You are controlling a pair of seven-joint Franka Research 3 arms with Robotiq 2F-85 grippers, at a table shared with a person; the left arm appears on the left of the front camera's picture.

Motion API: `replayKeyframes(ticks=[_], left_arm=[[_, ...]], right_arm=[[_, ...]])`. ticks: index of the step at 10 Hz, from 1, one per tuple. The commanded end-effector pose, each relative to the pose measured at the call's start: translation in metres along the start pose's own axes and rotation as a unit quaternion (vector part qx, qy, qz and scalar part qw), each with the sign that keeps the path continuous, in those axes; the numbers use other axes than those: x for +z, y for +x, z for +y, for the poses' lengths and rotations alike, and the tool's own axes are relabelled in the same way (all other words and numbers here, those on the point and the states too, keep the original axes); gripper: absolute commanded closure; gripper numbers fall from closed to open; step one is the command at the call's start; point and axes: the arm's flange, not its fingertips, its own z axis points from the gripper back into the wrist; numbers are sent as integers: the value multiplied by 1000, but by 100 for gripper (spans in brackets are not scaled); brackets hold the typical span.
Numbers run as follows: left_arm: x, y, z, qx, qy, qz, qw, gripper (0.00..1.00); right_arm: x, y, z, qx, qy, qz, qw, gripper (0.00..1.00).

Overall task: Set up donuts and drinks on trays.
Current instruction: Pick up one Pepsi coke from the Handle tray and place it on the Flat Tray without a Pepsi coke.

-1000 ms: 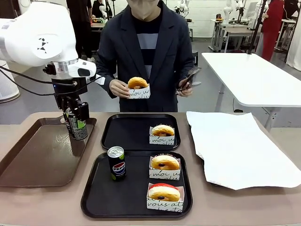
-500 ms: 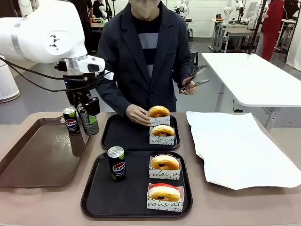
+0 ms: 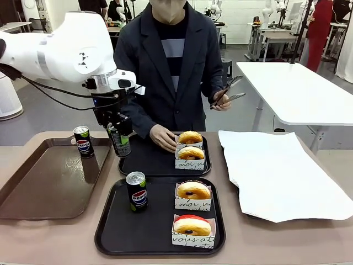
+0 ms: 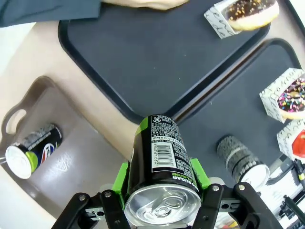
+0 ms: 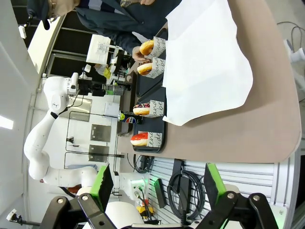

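Near tray [image 3: 110, 232]: 1 can [image 3: 137, 191], 2 donuts [image 3: 192, 190]. Beyond, left gripper [image 3: 118, 134] pinching a second can [image 3: 120, 142] above far tray's [image 3: 143, 165] left rim. Farther back, 2 more donuts [image 3: 190, 137]. Right gripper [image 5: 157, 188] spread, holding nothing.

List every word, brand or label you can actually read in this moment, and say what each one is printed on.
"PEPSI" with the round logo: can standing on the near black tray.
"PEPSI": can on the brown tray.
"moi u": sleeve of the donut on the near tray.
"vous ate": sleeve of the front donut.
Barcode and fine print on the can in the left end effector: too small to read.
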Motion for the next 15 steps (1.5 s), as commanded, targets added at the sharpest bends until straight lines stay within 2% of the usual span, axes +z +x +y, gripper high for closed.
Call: replayKeyframes(ticks=[1, 7, 10, 11, 14, 15], left_arm=[[-8, 20, -1, 8, 9, -6, 1000, 41], [-62, 61, -1, 0, 54, -8, 999, 41], [-86, 70, -4, 4, 61, -3, 998, 41], [-87, 67, -4, 9, 56, 5, 998, 0], [-72, 65, -4, 9, 55, 10, 998, 0], [-66, 60, -4, 12, 60, 10, 998, 9]], right_arm=[[7, -7, 0, 7, 10, -8, 1000, 0], [7, -7, 0, 7, 10, -8, 1000, 0], [7, -7, 0, 7, 10, -8, 1000, 0], [7, -7, 0, 7, 10, -8, 1000, 0], [7, -7, 0, 7, 10, -8, 1000, 0], [7, -7, 0, 7, 10, -8, 1000, 0]])
